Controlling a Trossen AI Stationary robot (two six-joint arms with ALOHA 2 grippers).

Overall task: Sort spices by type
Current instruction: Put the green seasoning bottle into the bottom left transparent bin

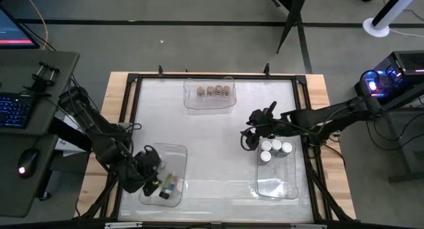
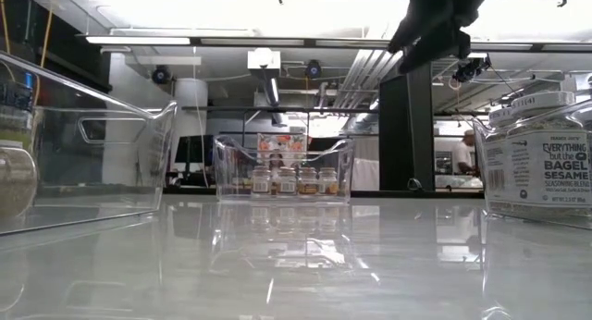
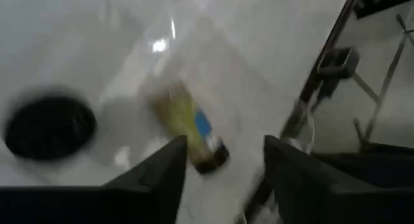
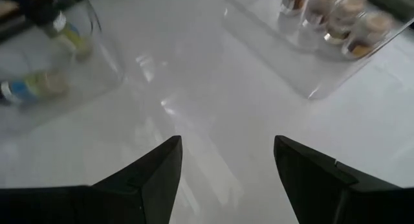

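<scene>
Risk: the left gripper hangs with fingers apart over the clear rectangular bin at the near-left, where a yellow-filled, black-lidded spice jar lies on its side. It may roll, and a descending finger could knock it aside. The right gripper, fingers apart and empty, hovers beside the white-lidded jars in the right-hand bin. Four tan-lidded jars stand in the far bin. The white tabletop is glossy. Beyond it: an open ceiling with strip lights.
</scene>
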